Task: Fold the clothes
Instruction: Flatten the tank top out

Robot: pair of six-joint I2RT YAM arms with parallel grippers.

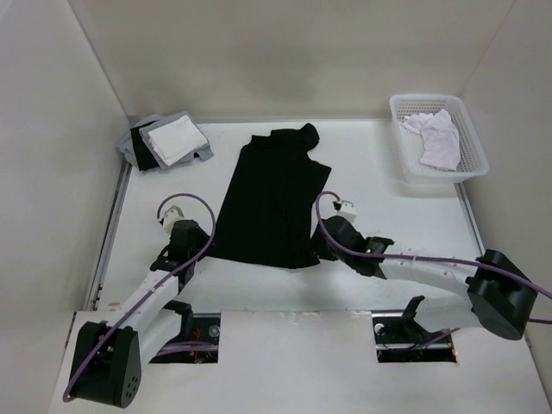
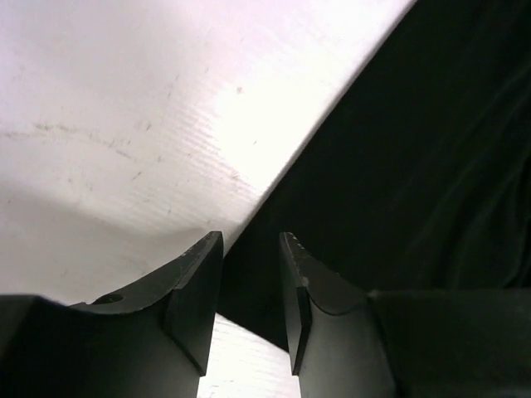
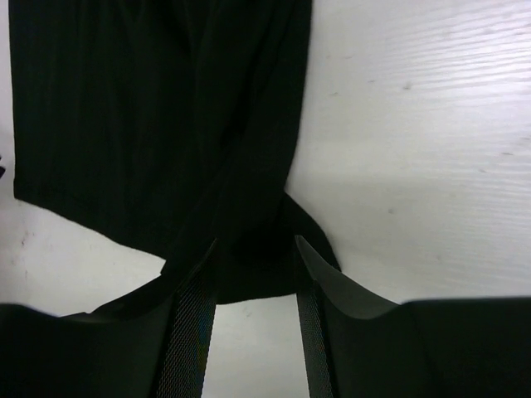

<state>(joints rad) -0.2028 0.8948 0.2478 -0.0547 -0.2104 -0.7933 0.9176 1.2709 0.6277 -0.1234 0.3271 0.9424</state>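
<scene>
While the flat white table carries everything, the plain black sleeveless top of thin fabric lies spread along its middle, neck at the far end and hem toward the arms. As I read it, the step in hand is taking that near hem by its corners to pull it straight and spread the cloth flat. To do it well, both corners should be pinched together, kept low and pulled evenly, so the cloth doesn't skew. The right corner looks bunched and twisted, so that side wants more straightening.

The left gripper has its jaws apart over the top's edge, gripping nothing. The right gripper likewise stands apart, the rumpled corner lying between them.

By count:
- one table
- one black top
- one white plastic mesh basket far right
- one small stack of grey, white and black cloths far left
- one crumpled white cloth garment in the basket
- two grippers
</scene>
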